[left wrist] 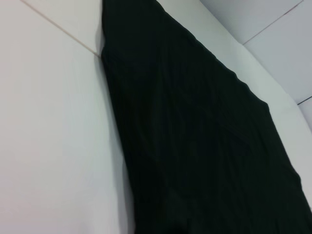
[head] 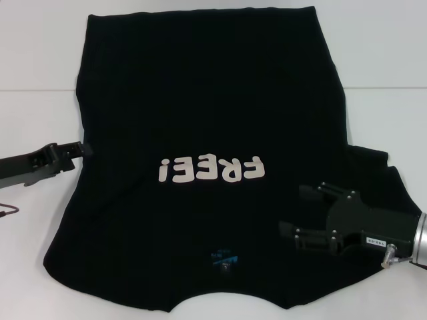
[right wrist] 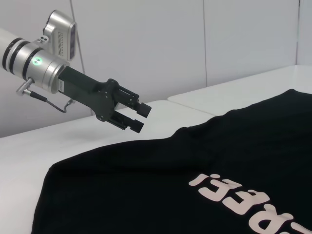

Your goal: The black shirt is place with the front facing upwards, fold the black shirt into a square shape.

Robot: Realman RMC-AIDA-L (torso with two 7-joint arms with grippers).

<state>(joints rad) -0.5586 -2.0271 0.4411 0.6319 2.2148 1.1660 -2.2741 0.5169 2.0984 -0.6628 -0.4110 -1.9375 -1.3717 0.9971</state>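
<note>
The worktop (head: 387,47) carries the shirt (head: 200,100), which lies flat and front up, its long axis running from the collar near the robot to the hem at the far side; the "FREE!" lettering (head: 212,170) reads upside down in the head view. The shirt spreads between the two pincers, so each arm has one side edge close at hand. The right pincer (head: 298,212) hovers over the shirt's right shoulder area, well inside the cloth's outline, its jaws apart and holding nothing; the sleeve (head: 373,163) on that side lies beyond it toward the far right, and the lettering lies just ahead of its tips toward the left arm. The left pincer (head: 81,149) sits at the shirt's left edge, about midway along the body, with the cloth ahead of its tips; the right wrist view shows its jaws released and empty. By my judgement the right arm is nearer to a graspable corner, since it stands over the shoulder, while the left would take the side edge. The blue neck label (head: 222,257) lies nearer the robot than the right pincer.
</note>
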